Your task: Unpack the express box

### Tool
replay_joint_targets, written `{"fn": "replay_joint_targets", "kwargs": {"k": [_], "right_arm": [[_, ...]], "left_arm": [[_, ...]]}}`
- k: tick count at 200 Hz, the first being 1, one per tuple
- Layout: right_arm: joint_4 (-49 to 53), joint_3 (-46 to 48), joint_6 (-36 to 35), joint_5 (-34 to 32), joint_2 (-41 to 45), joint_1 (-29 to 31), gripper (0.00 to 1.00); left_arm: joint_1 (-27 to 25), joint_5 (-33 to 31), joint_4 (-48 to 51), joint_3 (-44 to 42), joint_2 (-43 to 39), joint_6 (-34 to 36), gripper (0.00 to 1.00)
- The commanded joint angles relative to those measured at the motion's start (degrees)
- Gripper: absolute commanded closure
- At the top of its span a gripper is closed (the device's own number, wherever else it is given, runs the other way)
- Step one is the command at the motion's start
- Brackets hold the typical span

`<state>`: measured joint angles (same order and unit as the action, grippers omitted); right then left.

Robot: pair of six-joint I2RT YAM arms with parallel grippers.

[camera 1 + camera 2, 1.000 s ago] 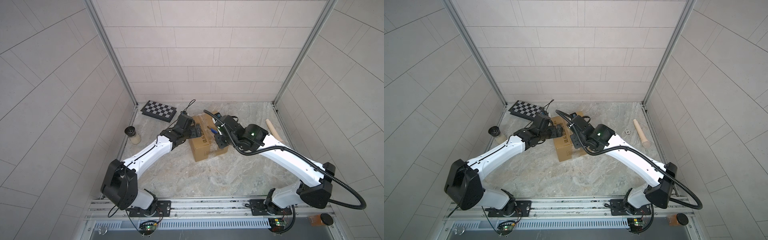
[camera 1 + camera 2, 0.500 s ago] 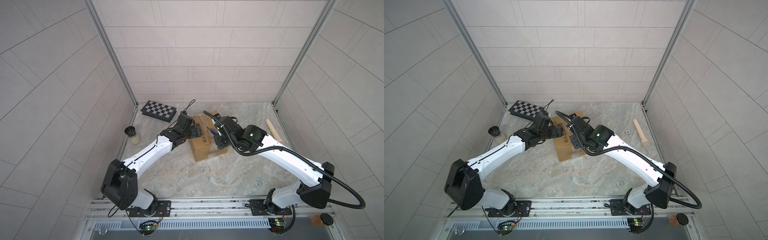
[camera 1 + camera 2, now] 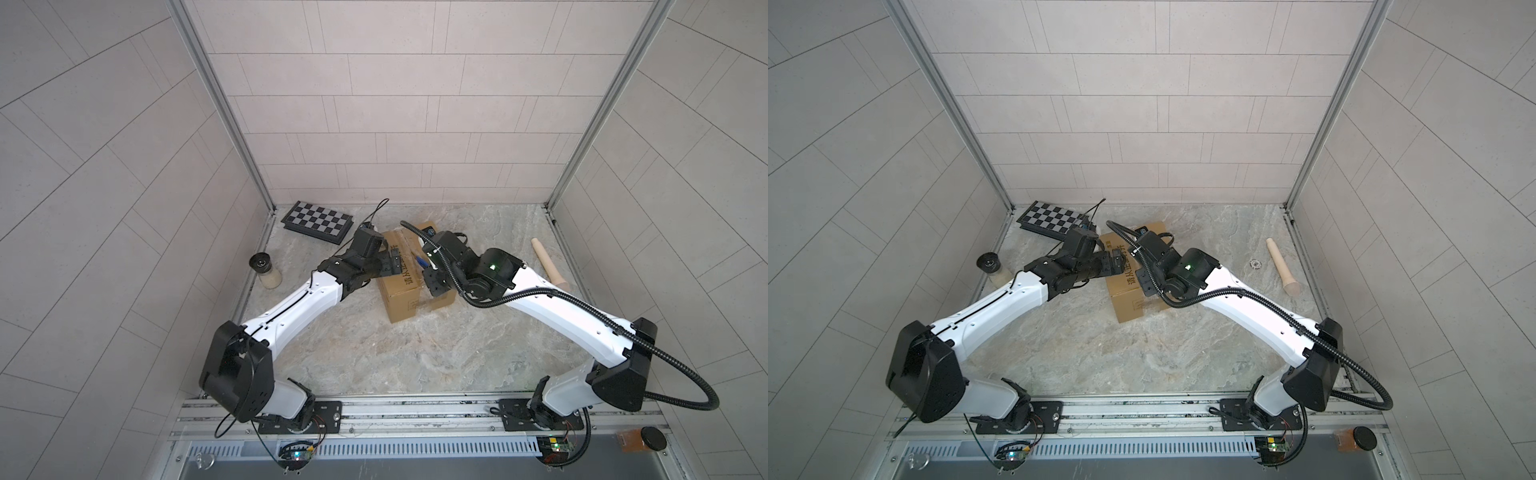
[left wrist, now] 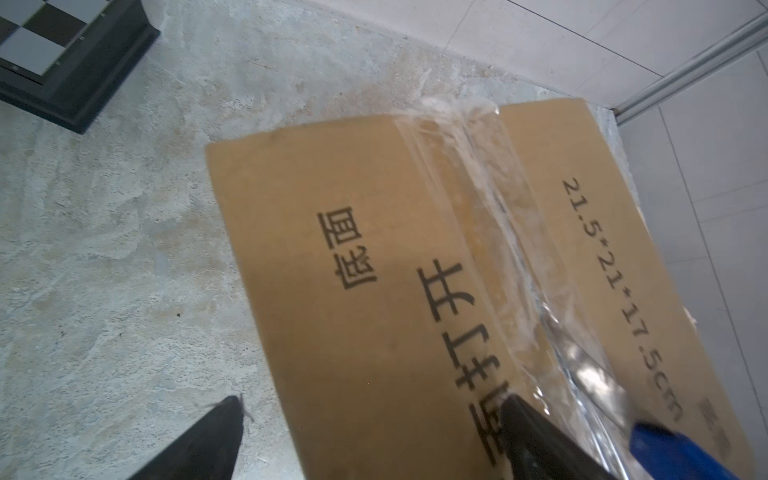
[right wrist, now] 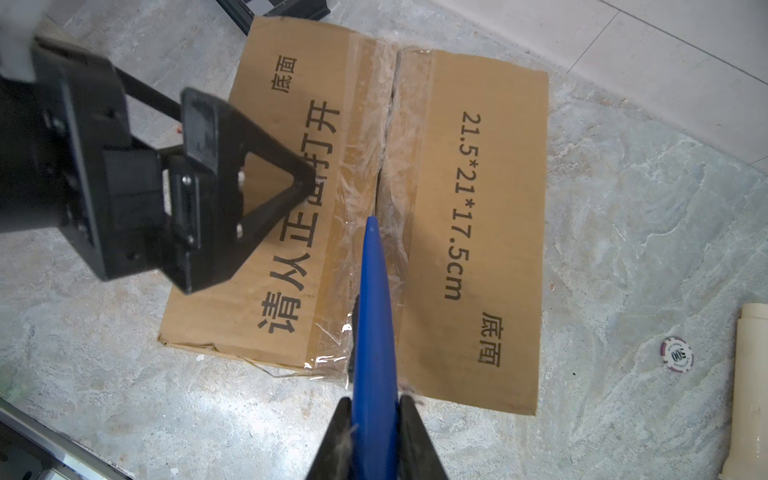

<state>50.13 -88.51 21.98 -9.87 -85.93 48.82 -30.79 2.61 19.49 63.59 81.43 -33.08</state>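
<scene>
The express box (image 3: 409, 286) stands at the far middle of the marbled tabletop (image 3: 415, 357), turned slightly askew, its flaps down and its printed top face up. Clear tape (image 5: 353, 208) runs along the centre seam, wrinkled, and in the right wrist view the seam shows as a dark split from the far edge to about halfway along.

At that halfway point rests the tip of a blue pointed tool (image 5: 374, 311), which lies over the seam. The right gripper (image 5: 372, 405) is clamped on the tool's thick end, one black finger on each side, and reaches over the box from its right side.

The left gripper (image 4: 374, 400) comes in from the left with its jaws spread wide and nothing between them. One finger hangs over the box top beside the tape, the other past the box's left edge above the tabletop. Whether the inner finger touches the cardboard I cannot tell.

A checkered board case (image 3: 318, 222) lies just beyond the box to the far left. A small jar (image 3: 266, 272) with a black lid stands at the left edge. To the right, well apart from the box, lies a pale wooden rod (image 3: 548, 264), and between it and the box a poker chip (image 5: 678, 353).
</scene>
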Motion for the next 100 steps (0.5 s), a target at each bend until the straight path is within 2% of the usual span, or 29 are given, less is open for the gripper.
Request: {"fn": "replay_joint_targets", "kwargs": {"k": [1,59,68,100], "right_arm": [[-0.47,-1.13,-1.8,2.77,-1.81,-0.66,1.0],[-0.22,-2.87,-4.94,5.21,-3.43,-1.62,1.0],[-0.06,-3.13,-5.36,5.47,-3.62,-1.62,1.0],[1.21,-4.32,-6.61,5.67,-4.55,-1.62,1.0]], "left_arm": [[1.2,3.01,1.38,0.42,-4.38,1.63,0.0],[1.61,1.8,3.54,-3.55,-10.88,2.88,0.0],[3.48,1.85,3.08,-4.43,-10.6,2.47,0.0],[3.59,2.27,1.07,-4.06,-7.04,1.36,0.0]]}}
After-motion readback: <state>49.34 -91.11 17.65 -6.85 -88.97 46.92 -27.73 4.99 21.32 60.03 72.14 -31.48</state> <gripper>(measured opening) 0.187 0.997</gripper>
